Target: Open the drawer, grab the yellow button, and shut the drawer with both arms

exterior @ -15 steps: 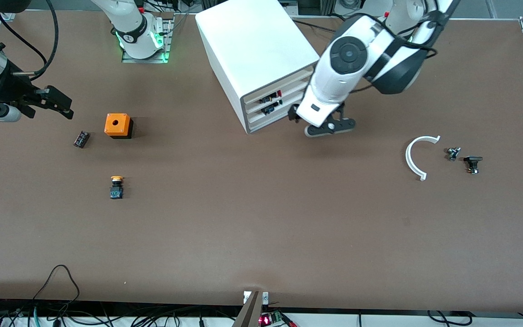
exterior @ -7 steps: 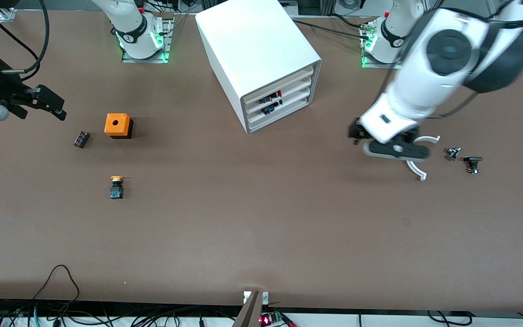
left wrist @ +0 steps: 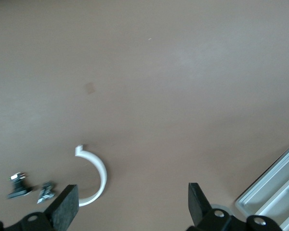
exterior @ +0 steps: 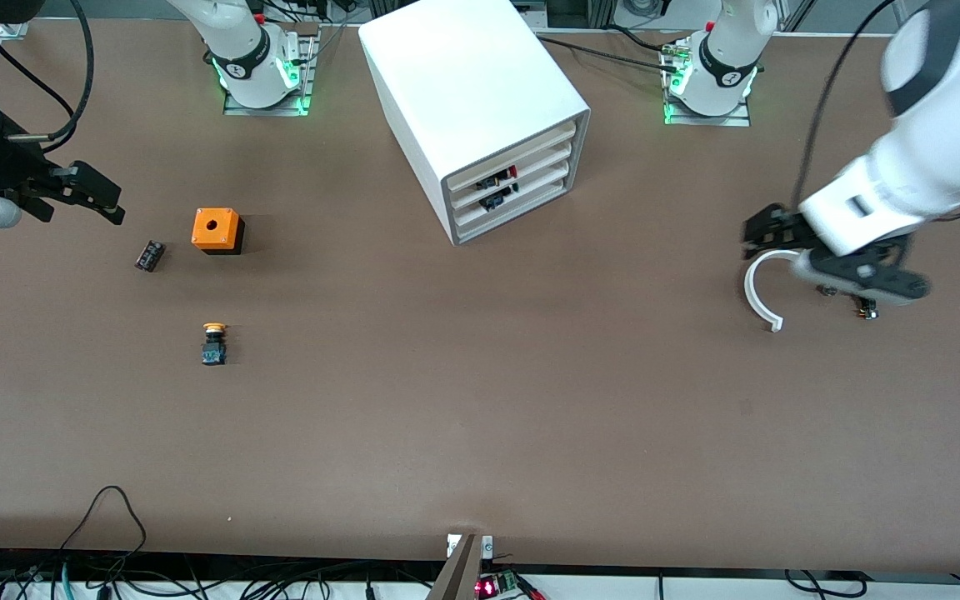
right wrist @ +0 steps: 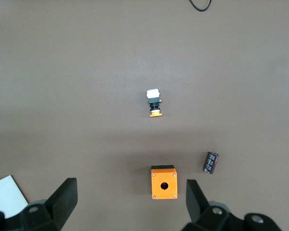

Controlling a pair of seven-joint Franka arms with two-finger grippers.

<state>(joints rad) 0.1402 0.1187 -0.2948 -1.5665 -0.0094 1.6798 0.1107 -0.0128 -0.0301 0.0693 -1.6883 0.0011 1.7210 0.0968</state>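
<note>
The white cabinet (exterior: 480, 92) stands at the table's middle, farther from the front camera, and its front has open shelves with small parts lying on them. The button (exterior: 213, 342) lies on the bare table toward the right arm's end, nearer the front camera than the orange cube; it also shows in the right wrist view (right wrist: 155, 103). My left gripper (exterior: 767, 229) is open and empty over a white arc; its own view (left wrist: 132, 204) shows the fingers wide apart. My right gripper (exterior: 92, 196) hangs open and empty near the orange cube, as its wrist view (right wrist: 130, 202) shows.
An orange cube with a hole (exterior: 217, 230) and a small dark cylinder (exterior: 149, 254) lie beside each other near the right gripper. A white arc piece (exterior: 757, 293) and small dark parts (exterior: 867, 310) lie toward the left arm's end. A cabinet corner (left wrist: 274, 192) shows in the left wrist view.
My left arm has swung away from the cabinet's front toward its own end of the table, now over the white arc. The right gripper has shifted only slightly.
</note>
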